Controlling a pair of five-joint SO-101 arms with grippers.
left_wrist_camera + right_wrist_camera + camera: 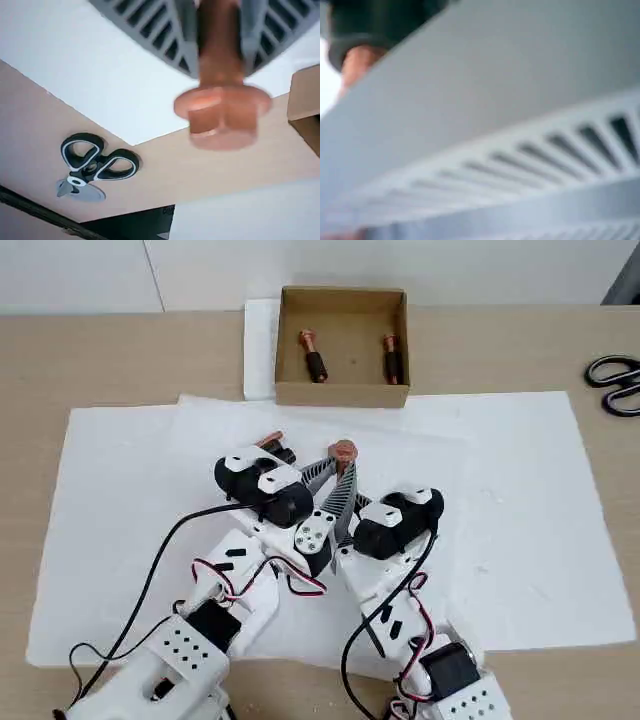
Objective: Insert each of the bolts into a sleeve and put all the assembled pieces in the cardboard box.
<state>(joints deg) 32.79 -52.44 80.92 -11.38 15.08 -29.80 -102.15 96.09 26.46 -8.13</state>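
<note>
Bolt held between two arms over the paper-covered desk.
High view: both arms lean forward from the near edge of the desk (pixel 120 360) and angle inward until they meet over the white paper (pixel 520 540). The left end effector (pixel 335 468) grips the bolt (pixel 343 451), whose head points away from the arms. The right end effector (pixel 346 488) sits just beside it, and I cannot tell whether it is wide or closed. Two assembled pieces (pixel 313 355) lie apart in the cardboard box (pixel 343 395), and scissors (pixel 615 385) lie far right. Left wrist view: ribbed fingers (pixel 150 25) clamp the shank of the bolt (pixel 222 107), with its head past their tips. Right wrist view: a blurred dark piece (pixel 370 20) has copper under it.
</note>
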